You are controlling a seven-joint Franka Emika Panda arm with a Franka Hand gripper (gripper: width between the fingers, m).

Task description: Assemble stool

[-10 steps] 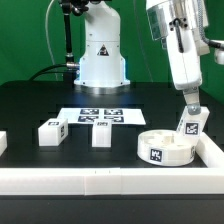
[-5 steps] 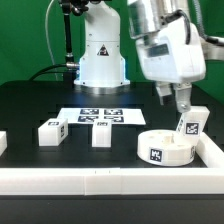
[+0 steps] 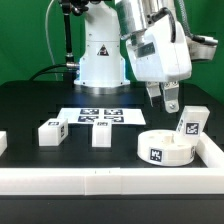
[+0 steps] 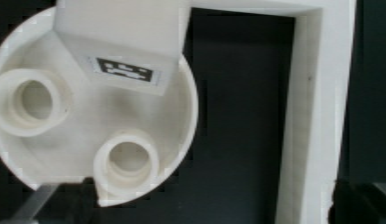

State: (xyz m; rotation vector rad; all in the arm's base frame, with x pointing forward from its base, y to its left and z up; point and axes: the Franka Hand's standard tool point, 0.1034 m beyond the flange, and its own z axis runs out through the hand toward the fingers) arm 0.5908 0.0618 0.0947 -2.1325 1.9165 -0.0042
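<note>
The round white seat disc (image 3: 165,148) lies at the exterior view's right near the corner of the border rail. One white tagged leg (image 3: 190,124) stands tilted in its far right side. My gripper (image 3: 161,101) hangs open and empty above and to the exterior view's left of that leg, clear of it. In the wrist view the seat disc (image 4: 65,100) shows two round holes, and the leg (image 4: 122,35) rises from it. My gripper (image 4: 208,208) shows only as dark fingertips (image 4: 44,205) at the frame's edge, wide apart.
Two loose white legs (image 3: 50,131) (image 3: 101,133) lie in the middle of the black table, and part of another (image 3: 2,143) shows at the left edge. The marker board (image 3: 100,117) lies behind them. A white border rail (image 3: 100,178) (image 4: 314,110) runs along the front and right.
My gripper has moved away from the leg in the seat disc, to the exterior view's left. The leg stays standing in the seat.
</note>
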